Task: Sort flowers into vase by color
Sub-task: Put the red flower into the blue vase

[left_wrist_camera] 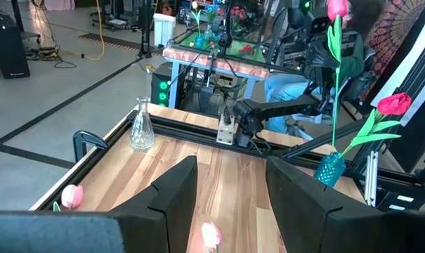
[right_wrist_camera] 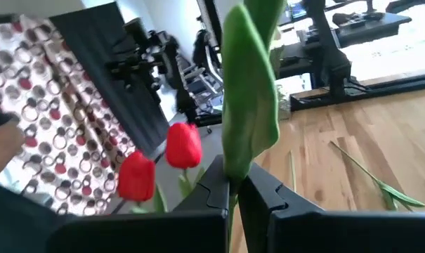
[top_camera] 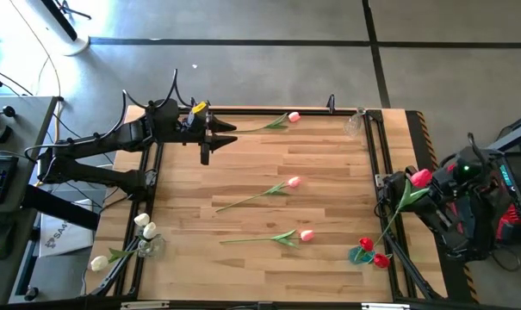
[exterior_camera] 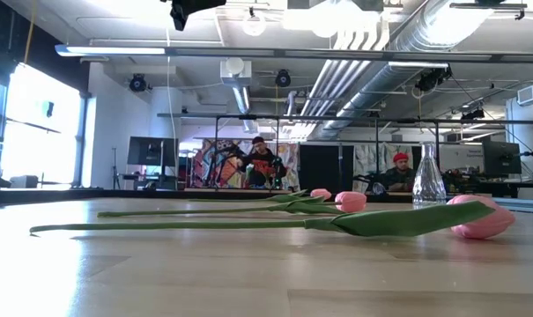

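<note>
A light, floppy red tulip [top_camera: 420, 178] is held low on its thin stem by the right gripper [right_wrist_camera: 234, 184], jaws closed on it; left gripper [left_wrist_camera: 230, 193] jaws part open.

Overhead camera straight down on the bench [top_camera: 329, 215], low camera level across its top, wrist cameras close behind each gripper, all sharing the bench

Some lettering can be read on the white box at left in the high view.

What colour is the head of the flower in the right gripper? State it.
Red. The right gripper holds the flower; the high view shows it best.
</note>
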`<state>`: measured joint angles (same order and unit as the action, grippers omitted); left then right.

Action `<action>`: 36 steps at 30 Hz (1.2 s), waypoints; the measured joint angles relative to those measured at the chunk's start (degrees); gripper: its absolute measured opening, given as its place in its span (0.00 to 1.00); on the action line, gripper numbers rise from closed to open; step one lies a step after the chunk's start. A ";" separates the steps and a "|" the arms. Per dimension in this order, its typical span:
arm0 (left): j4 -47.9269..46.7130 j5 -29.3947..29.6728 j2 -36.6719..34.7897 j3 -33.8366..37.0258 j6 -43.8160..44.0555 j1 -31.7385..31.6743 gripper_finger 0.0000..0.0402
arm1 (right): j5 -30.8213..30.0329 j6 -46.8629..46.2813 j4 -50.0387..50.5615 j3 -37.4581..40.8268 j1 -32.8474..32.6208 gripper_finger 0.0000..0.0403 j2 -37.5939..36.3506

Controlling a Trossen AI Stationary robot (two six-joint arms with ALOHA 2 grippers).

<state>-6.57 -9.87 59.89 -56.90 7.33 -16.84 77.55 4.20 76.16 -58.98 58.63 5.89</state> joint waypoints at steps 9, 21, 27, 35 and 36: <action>0.00 0.00 -0.01 0.00 0.00 0.00 0.39 | 7.01 5.49 2.71 0.00 1.40 0.00 0.00; -0.01 0.00 -0.01 0.00 0.00 0.00 0.39 | 1.89 -4.95 -8.03 -0.07 -4.44 0.00 0.78; -0.02 0.00 0.01 0.00 0.00 0.00 0.39 | -0.23 -6.94 -7.80 -0.20 -15.16 0.00 5.41; -0.01 0.00 0.01 0.00 0.00 0.00 0.39 | -4.61 -4.98 -8.15 -0.20 -30.81 0.00 12.12; 0.00 0.00 -0.01 0.00 0.00 0.00 0.39 | -5.45 -4.39 -8.61 -0.20 -32.33 0.00 12.73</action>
<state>-6.57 -9.87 59.88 -56.90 7.33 -16.84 72.09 -0.19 67.54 -59.18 26.30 18.62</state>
